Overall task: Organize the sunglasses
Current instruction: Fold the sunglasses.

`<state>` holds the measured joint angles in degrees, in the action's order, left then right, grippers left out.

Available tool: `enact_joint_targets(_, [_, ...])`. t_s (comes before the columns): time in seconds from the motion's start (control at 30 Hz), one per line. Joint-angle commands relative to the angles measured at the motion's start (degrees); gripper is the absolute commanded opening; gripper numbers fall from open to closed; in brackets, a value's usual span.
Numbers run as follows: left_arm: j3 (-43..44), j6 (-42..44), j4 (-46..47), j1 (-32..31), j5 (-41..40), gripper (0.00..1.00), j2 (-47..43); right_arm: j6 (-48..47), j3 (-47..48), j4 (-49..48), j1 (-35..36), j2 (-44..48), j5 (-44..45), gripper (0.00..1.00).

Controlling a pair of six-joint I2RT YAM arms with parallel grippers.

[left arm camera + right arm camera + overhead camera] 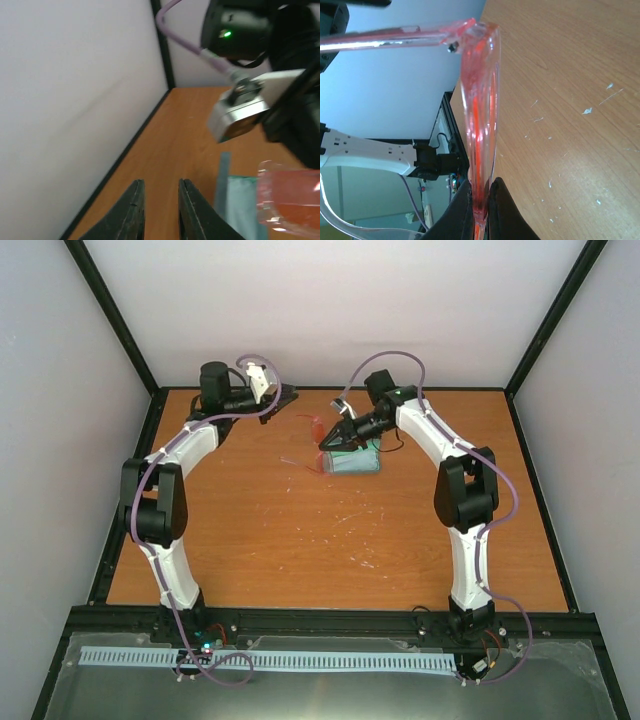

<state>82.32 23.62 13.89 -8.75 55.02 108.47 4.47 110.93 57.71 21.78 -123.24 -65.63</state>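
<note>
The sunglasses point(316, 428), pinkish-red and see-through, are held above the table at the back middle. My right gripper point(328, 442) is shut on them. In the right wrist view its fingers point(480, 189) pinch the edge of the frame, and the sunglasses point(480, 100) stand up away from the jaws with one arm folded out at the top. My left gripper point(289, 394) is near the back edge, left of the sunglasses, open and empty point(160, 186). The left wrist view shows a pink lens point(292, 200) at its right edge.
A grey-blue oblong case point(355, 462) lies on the table just below the right gripper. A pale teal-blue surface point(241, 202) shows under the lens in the left wrist view. The back wall and black frame post point(162, 45) are close to the left gripper.
</note>
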Motion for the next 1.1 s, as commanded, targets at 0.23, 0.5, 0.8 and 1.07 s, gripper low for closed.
enact_joint_targets(0.23, [-1.96, -9.82, -1.80, -1.44, 15.70, 0.21, -3.46, 7.62, 2.84, -8.41, -0.21, -2.94, 3.92, 0.03])
enact_joint_targets(0.5, [-6.87, -4.78, -4.73, -4.15, 14.70, 0.21, -4.20, 13.20, 9.23, -13.05, -0.17, -5.22, 3.17, 0.03])
enact_joint_targets(0.8, [-9.48, -2.22, -4.22, -5.80, 9.54, 0.22, -3.96, 13.04, 13.61, -11.56, -0.17, -5.16, 1.38, 0.03])
enact_joint_targets(1.07, [-6.33, -14.59, 0.76, 2.20, -0.46, 0.30, -2.79, 13.48, -1.58, -14.28, -3.95, 0.74, 3.33, 0.03])
